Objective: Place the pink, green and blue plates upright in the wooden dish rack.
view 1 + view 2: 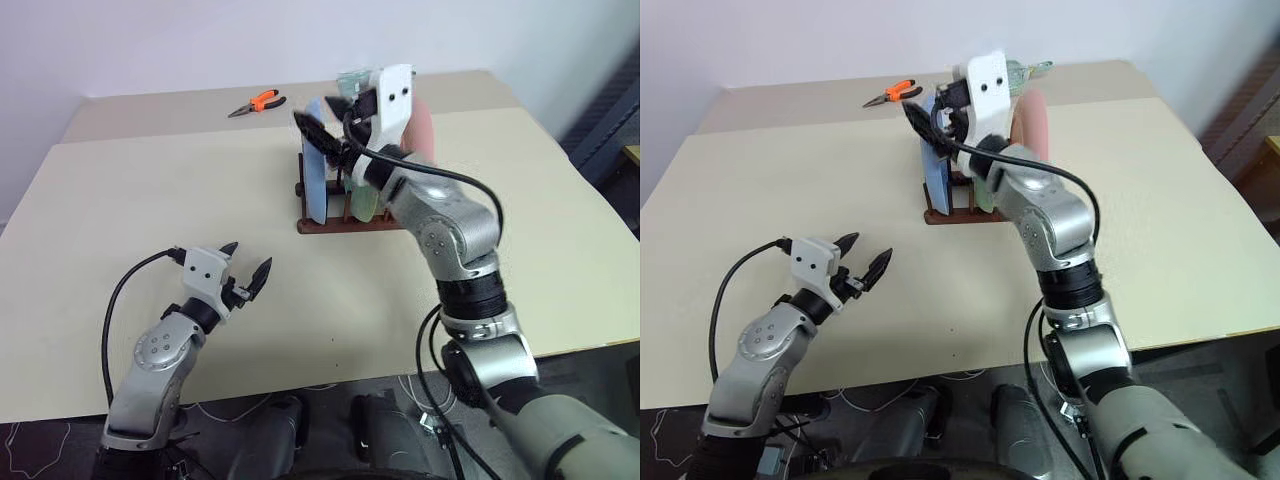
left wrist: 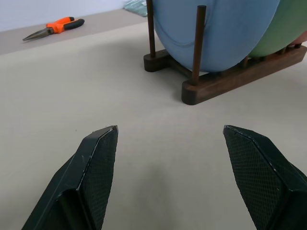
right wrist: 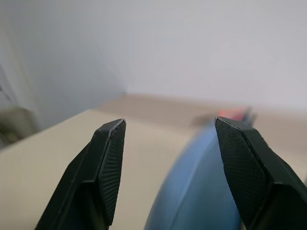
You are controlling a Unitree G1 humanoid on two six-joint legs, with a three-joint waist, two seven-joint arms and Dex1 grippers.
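Blue plate (image 1: pixel 314 170), green plate (image 1: pixel 362 200) and pink plate (image 1: pixel 422 130) stand upright in the wooden dish rack (image 1: pixel 345 225) at the counter's (image 1: pixel 150 200) twelve o'clock; both robot jaws apart, empty—task apparently complete.

Head stereo looks down over table (image 1: pixel 150 180); wrist views low, close, sharing blue plate (image 2: pixel 216 33).
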